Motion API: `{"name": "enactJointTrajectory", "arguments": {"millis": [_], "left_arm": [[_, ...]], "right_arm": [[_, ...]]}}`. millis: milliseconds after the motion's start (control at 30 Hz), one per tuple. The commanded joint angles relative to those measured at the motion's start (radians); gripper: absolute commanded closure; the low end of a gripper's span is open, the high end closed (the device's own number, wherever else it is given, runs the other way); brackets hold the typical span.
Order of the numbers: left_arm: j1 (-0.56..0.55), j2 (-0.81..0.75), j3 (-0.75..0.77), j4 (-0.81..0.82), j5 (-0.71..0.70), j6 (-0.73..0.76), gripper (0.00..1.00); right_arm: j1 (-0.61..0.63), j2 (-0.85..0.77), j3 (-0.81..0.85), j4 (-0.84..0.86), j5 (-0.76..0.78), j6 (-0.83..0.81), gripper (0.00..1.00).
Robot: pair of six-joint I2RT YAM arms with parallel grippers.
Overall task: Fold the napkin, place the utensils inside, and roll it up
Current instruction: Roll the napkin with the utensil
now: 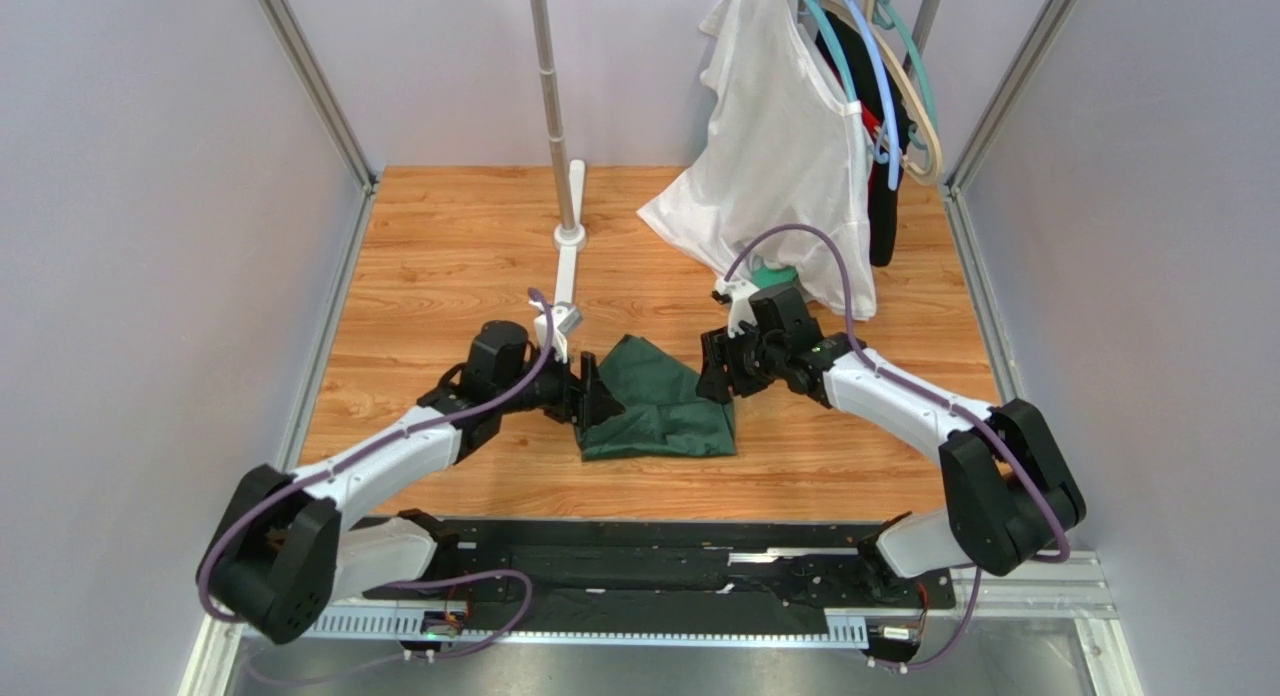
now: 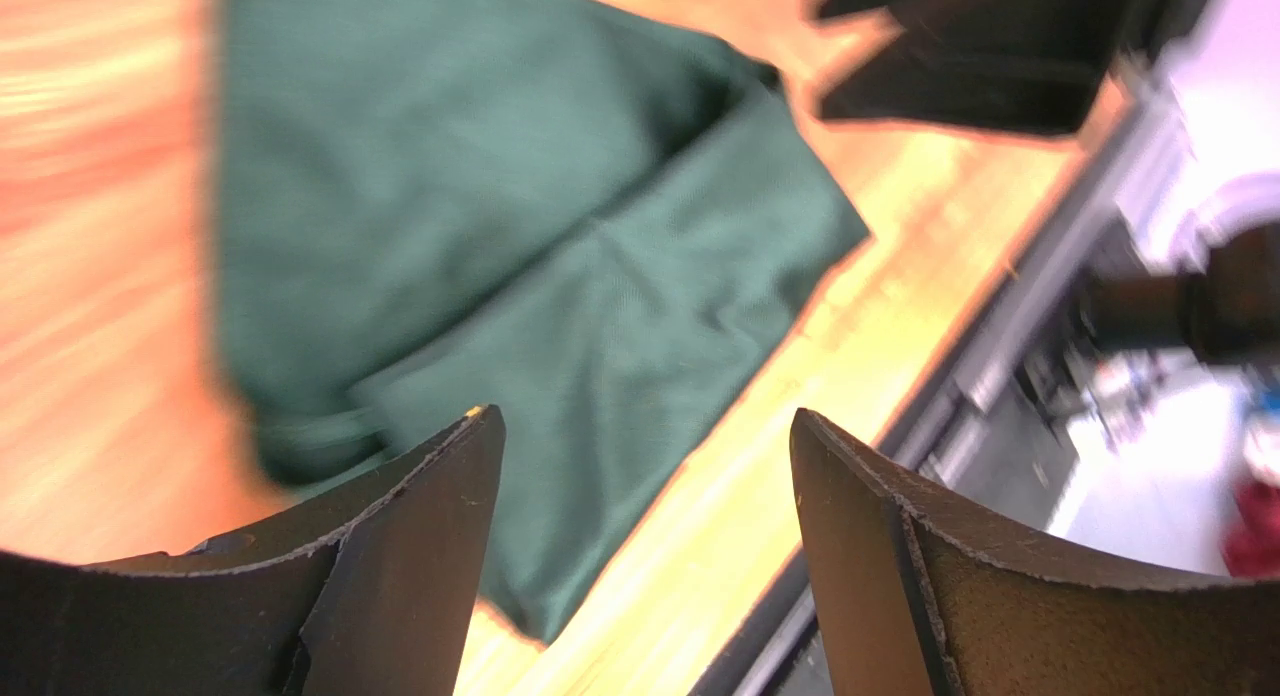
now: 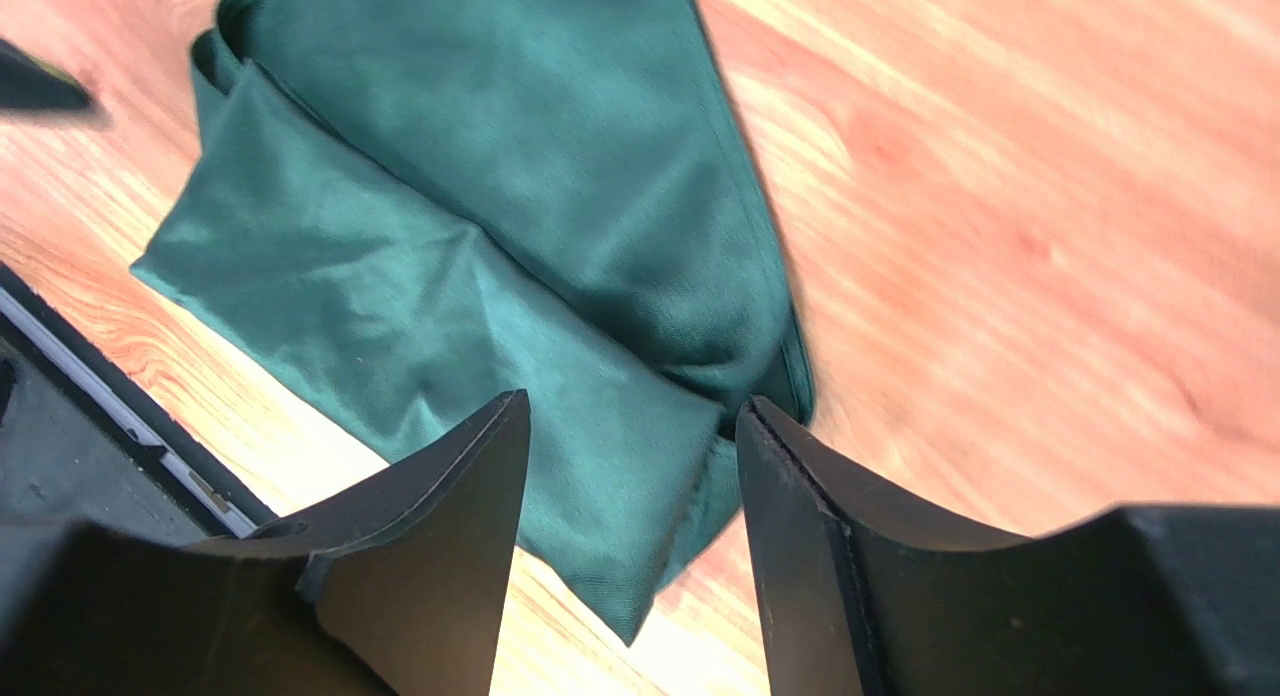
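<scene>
Napkin [image 1: 658,404], dark green, lies in a rough, uneven fold on the wooden tabletop [image 1: 451,246], between the two hands and nearer the front edge than the back. Left hand [image 2: 639,426] hovers at its left side with fingers spread apart and nothing between them. Right hand [image 3: 631,411] hangs over its right side, likewise spread and empty. Whether a fingertip brushes the cloth I cannot tell.

The step in hand looks to be the fold itself, and it is not tidy. The layers overlap askew, one corner pokes out toward the back, and a thick doubled hem runs along the right side. To do it well, I would take a single top layer at a corner rather than the whole bundle and pinch it low against the wood. Both hands should then lift and travel together, so the cloth is taut and the edges meet. Soft cloth like this will likely sag and slip, so a slow laydown and a smoothing pass should help. A flat shape is wanted before anything goes inside, and no utensils show in any view.

No brand, label or writing can be read on the napkin or on the white garment [image 1: 781,141] hanging at the back.
</scene>
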Motion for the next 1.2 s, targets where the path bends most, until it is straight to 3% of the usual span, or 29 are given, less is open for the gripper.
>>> {"name": "enactJointTrajectory", "arguments": {"millis": [0, 100, 500, 700, 867, 1033, 1167], "left_arm": [[0.05, -0.038, 0.042, -0.234, -0.246, -0.052, 0.21], [0.107, 0.019, 0.01, -0.225, -0.254, -0.094, 0.26], [0.122, 0.123, -0.044, -0.115, -0.263, -0.163, 0.46], [0.125, 0.187, -0.044, -0.034, -0.24, -0.164, 0.47], [0.127, 0.244, -0.028, 0.003, -0.214, -0.16, 0.55], [0.127, 0.309, -0.011, 0.036, -0.18, -0.163, 0.67], [0.127, 0.33, -0.013, 0.059, -0.17, -0.169, 0.85]], "right_arm": [[-0.016, -0.043, -0.045, 0.056, -0.031, 0.065, 0.44], [-0.016, -0.047, -0.089, 0.088, -0.042, 0.094, 0.45], [-0.018, 0.017, -0.1, 0.152, -0.052, 0.097, 0.5], [-0.018, 0.045, -0.077, 0.146, -0.049, 0.091, 0.51], [-0.018, 0.061, -0.065, 0.136, -0.043, 0.083, 0.53], [-0.018, 0.083, -0.048, 0.119, -0.037, 0.082, 0.6], [-0.019, 0.08, -0.053, 0.111, -0.037, 0.08, 0.69]]}}
